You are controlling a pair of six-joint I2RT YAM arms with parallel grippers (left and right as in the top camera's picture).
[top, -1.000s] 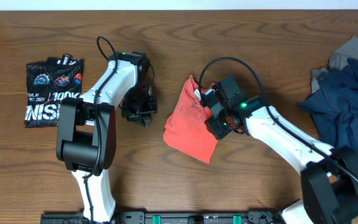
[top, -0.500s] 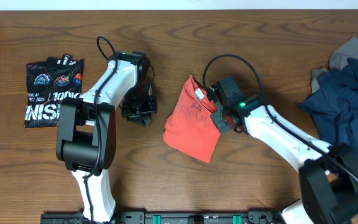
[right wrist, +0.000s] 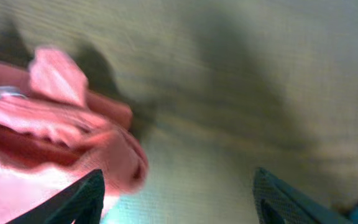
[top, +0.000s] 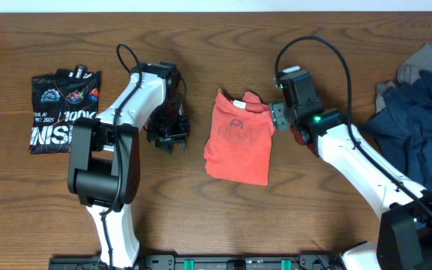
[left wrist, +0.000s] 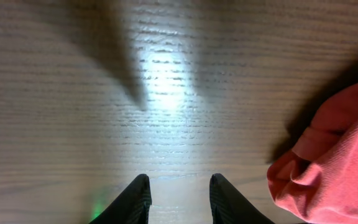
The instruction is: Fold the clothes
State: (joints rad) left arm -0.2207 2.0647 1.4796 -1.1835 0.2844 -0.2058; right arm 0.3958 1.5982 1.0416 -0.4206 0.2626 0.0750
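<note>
A red shirt lies folded on the wooden table near the middle, with its printed side up. It also shows at the right edge of the left wrist view and at the left of the right wrist view. My right gripper is wide open and empty just off the shirt's upper right corner. My left gripper is open and empty over bare wood, a little left of the shirt.
A folded black printed shirt lies at the far left. A pile of dark blue clothes with a grey garment sits at the right edge.
My right gripper has moved up and to the right, off the red shirt. The shirt has turned and now lies flatter and squarer. The left arm has not moved.
</note>
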